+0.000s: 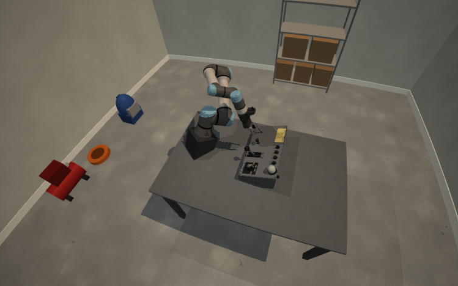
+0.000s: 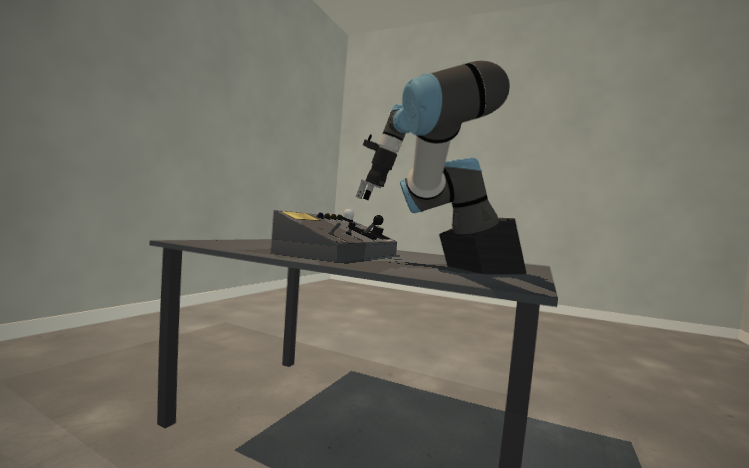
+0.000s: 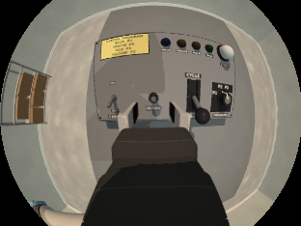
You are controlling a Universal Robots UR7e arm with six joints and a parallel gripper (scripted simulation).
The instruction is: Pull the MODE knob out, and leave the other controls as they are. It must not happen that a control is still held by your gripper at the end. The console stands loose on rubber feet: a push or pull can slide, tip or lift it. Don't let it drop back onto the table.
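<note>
My pincer (image 3: pixel 153 115) hangs in the air above the console (image 2: pixel 307 239), spread to its full width with nothing between its two fingers. Through the wrist view, one small dark knob (image 3: pixel 153 98) shows in the gap between those fingers, on the panel below and clear of both; I take it for the MODE knob, though its label is too small to read. The one console stands on the desk (image 1: pixel 315 213), beside my base block (image 1: pixel 199 143).

On the panel I count one yellow label plate (image 3: pixel 123 46), a row of four small dark buttons (image 3: pixel 181 43), one white ball-shaped knob (image 3: pixel 226 51), one black ball-headed lever (image 3: pixel 201 116) and one small toggle (image 3: pixel 114 101) to the left of my fingers.

Away from the desk, one shelf rack (image 1: pixel 348 16) holds five brown boxes (image 1: pixel 295 46). On the floor by the wall lie one blue object (image 1: pixel 128 107), one orange ring (image 1: pixel 90 156) and one red object (image 1: pixel 63 178).
</note>
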